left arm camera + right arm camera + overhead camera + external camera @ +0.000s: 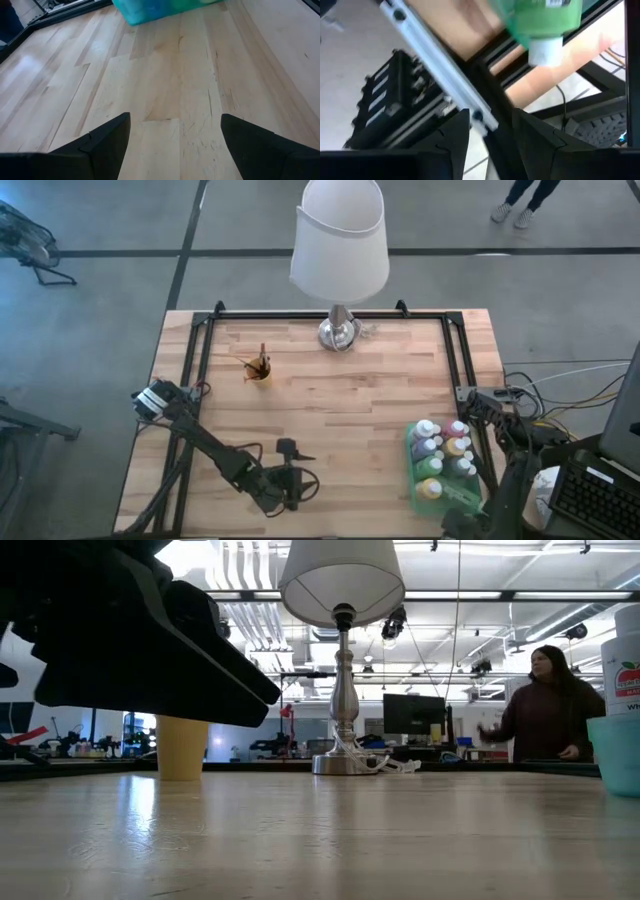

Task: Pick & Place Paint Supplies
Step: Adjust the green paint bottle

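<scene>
Several small paint bottles [441,455] with white caps stand in the flat green tray [412,448] near the table's right edge. A yellow cup [260,372] holding thin brushes stands left of the lamp. My left gripper [175,120] is open and low over bare wood by the near edge [308,470], pointing toward the tray [145,11]. My right gripper [491,117] hangs open off the table's near right corner [462,525]. A green bottle [545,20] shows beyond its fingers, apart from them.
A tall lamp [340,330] with a white shade stands at the far middle of the table. A black metal frame [455,350] runs along the table's sides. A person [548,705] stands beyond the table. Bare wood lies between the left gripper and the tray.
</scene>
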`<act>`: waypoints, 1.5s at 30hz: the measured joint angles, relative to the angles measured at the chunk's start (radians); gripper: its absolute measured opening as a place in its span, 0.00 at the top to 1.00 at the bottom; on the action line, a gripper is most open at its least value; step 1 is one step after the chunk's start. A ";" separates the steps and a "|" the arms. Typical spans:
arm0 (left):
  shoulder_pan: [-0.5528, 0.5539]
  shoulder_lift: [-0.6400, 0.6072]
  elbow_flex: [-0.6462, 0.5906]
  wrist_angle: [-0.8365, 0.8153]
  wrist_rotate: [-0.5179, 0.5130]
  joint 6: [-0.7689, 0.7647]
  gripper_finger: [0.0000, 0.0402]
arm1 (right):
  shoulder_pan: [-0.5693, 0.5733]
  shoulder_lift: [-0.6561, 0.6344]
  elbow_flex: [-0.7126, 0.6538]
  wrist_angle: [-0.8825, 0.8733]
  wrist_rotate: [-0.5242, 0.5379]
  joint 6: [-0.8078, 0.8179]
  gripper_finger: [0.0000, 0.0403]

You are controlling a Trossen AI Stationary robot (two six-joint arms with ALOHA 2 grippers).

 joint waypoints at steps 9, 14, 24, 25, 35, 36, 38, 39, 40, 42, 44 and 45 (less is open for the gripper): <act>0.001 0.000 0.000 0.000 0.005 0.000 0.22 | 0.014 -0.032 -0.121 0.000 0.015 -0.042 0.67; 0.002 0.000 0.001 0.000 0.008 0.000 0.22 | 0.009 -0.036 -0.153 0.001 0.019 -0.071 0.63; 0.002 0.000 0.001 0.000 0.013 0.000 0.22 | 0.014 -0.036 -0.220 0.001 0.019 -0.109 0.56; 0.002 0.000 0.001 0.000 0.014 0.000 0.22 | 0.015 -0.036 -0.226 0.001 0.019 -0.110 0.55; 0.002 0.000 0.001 -0.001 0.017 -0.003 0.22 | 0.027 -0.036 -0.258 0.008 0.012 -0.121 0.63; 0.002 0.000 0.001 -0.001 0.017 -0.004 0.22 | 0.027 -0.036 -0.258 0.008 0.012 -0.124 0.64; 0.002 0.000 0.001 -0.001 0.017 -0.004 0.22 | 0.027 -0.036 -0.258 0.007 0.012 -0.125 0.66; 0.002 0.000 0.001 -0.001 0.017 -0.004 0.22 | 0.027 -0.036 -0.258 0.007 0.012 -0.125 0.67; 0.002 0.000 0.001 -0.001 0.017 -0.004 0.22 | 0.027 -0.036 -0.258 0.007 0.014 -0.125 0.69; 0.002 0.000 0.001 -0.001 0.017 -0.004 0.22 | 0.028 -0.036 -0.258 0.008 0.016 -0.125 0.71; 0.002 0.000 0.001 -0.001 0.019 -0.004 0.22 | 0.028 -0.036 -0.258 0.009 0.016 -0.126 0.73; 0.002 0.000 0.001 -0.001 0.024 -0.004 0.22 | 0.028 -0.036 -0.258 0.010 0.016 -0.128 0.74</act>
